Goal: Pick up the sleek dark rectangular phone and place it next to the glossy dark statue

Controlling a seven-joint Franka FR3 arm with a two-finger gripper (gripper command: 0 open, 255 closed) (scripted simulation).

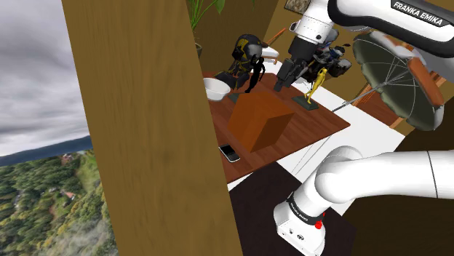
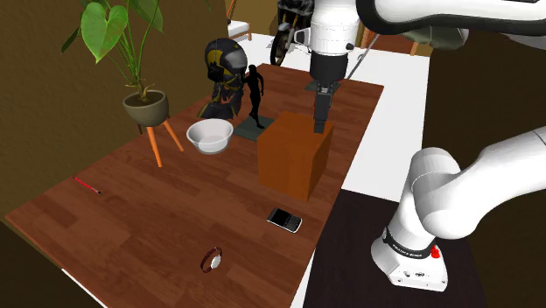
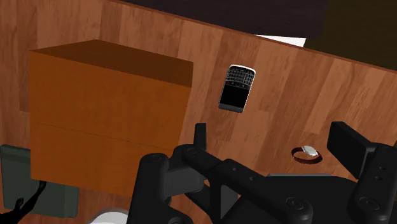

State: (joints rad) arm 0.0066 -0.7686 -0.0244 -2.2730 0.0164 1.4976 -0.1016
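Phone [image 2: 284, 219], dark, keypad and screen face up, lies flat on the wooden worktop [image 2: 157, 219], close to the edge on the stand's side. Nothing touches it. In the wrist view the phone [image 3: 236, 87] sits beyond the fingertips, just past a corner of the orange-brown box [image 3: 102, 114].

Gripper [image 2: 320, 118] points down from high up beside the box, on the phone's side. In the wrist view the fingers stand wide apart with nothing between them.

Black statue [image 2: 255, 92] stands upright on a dark flat base behind the box, with a dark helmet-like bust [image 2: 223, 66] next to it. A white bowl [image 2: 210, 135] sits just beside the base. Phone and statue are well apart, with the box between them.

A wristwatch [image 2: 212, 259] lies on the worktop near the phone, toward the second exterior view's lower left. A red pen [image 2: 87, 185] lies far to that view's left. A potted plant [image 2: 145, 107] stands near the bowl.
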